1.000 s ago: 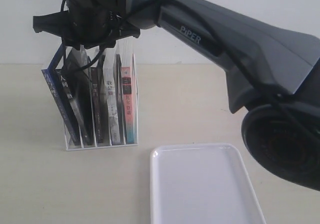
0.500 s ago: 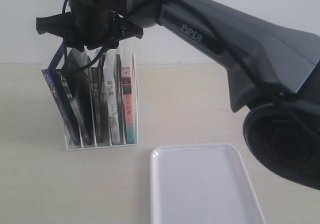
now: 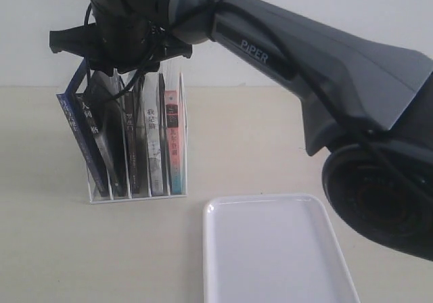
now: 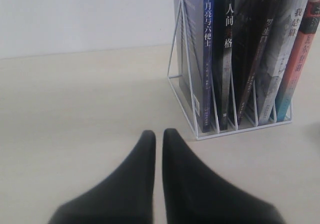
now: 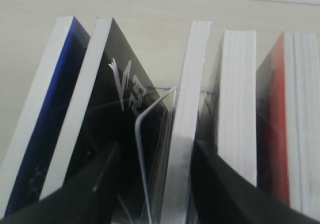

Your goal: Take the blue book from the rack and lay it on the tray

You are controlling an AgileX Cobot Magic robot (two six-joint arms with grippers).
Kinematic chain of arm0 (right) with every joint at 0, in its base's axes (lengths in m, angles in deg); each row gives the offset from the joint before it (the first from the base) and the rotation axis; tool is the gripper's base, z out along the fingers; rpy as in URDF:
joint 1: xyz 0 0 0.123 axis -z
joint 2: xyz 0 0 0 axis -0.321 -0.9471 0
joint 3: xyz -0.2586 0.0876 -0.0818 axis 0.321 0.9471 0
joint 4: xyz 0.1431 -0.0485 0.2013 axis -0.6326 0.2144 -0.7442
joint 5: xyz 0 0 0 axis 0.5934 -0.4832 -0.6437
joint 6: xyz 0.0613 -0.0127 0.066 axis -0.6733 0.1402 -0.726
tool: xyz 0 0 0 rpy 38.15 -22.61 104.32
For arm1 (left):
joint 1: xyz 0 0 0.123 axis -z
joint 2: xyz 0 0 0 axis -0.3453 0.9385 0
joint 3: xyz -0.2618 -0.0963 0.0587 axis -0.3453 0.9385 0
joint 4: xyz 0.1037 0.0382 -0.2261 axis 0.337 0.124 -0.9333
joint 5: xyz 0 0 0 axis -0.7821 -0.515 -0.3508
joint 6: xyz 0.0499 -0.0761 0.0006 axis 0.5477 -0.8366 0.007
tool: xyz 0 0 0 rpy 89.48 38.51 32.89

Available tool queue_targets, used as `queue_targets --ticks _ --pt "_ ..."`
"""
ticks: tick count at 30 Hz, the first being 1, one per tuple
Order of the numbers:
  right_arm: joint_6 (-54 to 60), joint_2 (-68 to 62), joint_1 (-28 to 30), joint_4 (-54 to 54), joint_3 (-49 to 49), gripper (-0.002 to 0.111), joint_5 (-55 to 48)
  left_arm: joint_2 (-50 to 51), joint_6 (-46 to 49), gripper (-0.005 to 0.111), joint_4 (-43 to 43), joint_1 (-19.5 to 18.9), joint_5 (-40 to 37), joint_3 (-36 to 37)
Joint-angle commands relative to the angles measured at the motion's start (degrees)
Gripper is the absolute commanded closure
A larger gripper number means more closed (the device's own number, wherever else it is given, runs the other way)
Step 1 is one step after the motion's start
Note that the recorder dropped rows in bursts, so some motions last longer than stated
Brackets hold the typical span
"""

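Looking toward the far left of the table point(image 3: 54, 249): found the rack point(image 3: 135, 196) standing upright with five books in its slots. Spotted the blue book point(image 3: 81, 141) in the leftmost slot, leaning left against the outer wire, spine toward the near side, resting in the rack and gripped by nothing. Noted just right of it the black-covered book point(image 3: 108, 147), leaning the same way. Logged the pink-spined book point(image 3: 174, 141) upright in the rightmost slot. Traced the right arm point(image 3: 304, 66) reaching across from the right to a spot above the rack. Saw the right claw point(image 5: 155, 151) part open over the book tops, holding nothing. Placed one of its fingers point(image 5: 100, 184) over the black-covered book and the other over the fourth book from the left, with a wire divider and the third book's white page edge between them. Marked the blue book as lying outside that span, to its left. Found the tray point(image 3: 270, 249) flat on the near side of the table, right of the rack and apart from it. Caught the left claw point(image 4: 156, 132) low over bare table, apart from the rack, fingers drawn almost together, closed and holding nothing.
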Motion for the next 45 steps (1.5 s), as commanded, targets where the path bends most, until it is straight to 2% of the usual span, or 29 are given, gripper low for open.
queue_targets --ticks 1,9,16,18,22,25,45 --pt "0.0 -0.7 0.1 0.1 0.2 0.064 -0.3 -0.2 -0.4 0.102 0.0 -0.2 0.0 0.2" --pt "-0.2 -1.0 0.1 0.0 0.2 0.066 -0.1 -0.2 -0.4 0.102 0.0 -0.2 0.0 0.2" --pt "-0.2 -1.3 0.1 -0.3 0.2 0.096 -0.5 -0.2 -0.4 0.102 0.0 -0.2 0.0 0.2" --pt "-0.1 -1.3 0.1 -0.3 0.2 0.100 -0.7 -0.2 -0.4 0.102 0.0 -0.2 0.0 0.2" --pt "-0.1 -1.2 0.1 -0.1 0.2 0.101 -0.7 -0.2 -0.4 0.102 0.0 -0.2 0.0 0.2" --pt "-0.1 -0.5 0.1 -0.1 0.2 0.109 -0.7 -0.2 -0.4 0.102 0.0 -0.2 0.0 0.2" --pt "-0.1 6.4 -1.1 3.8 -0.5 0.109 -1.6 -0.2 -0.4 0.102 0.0 -0.2 0.0 0.2"
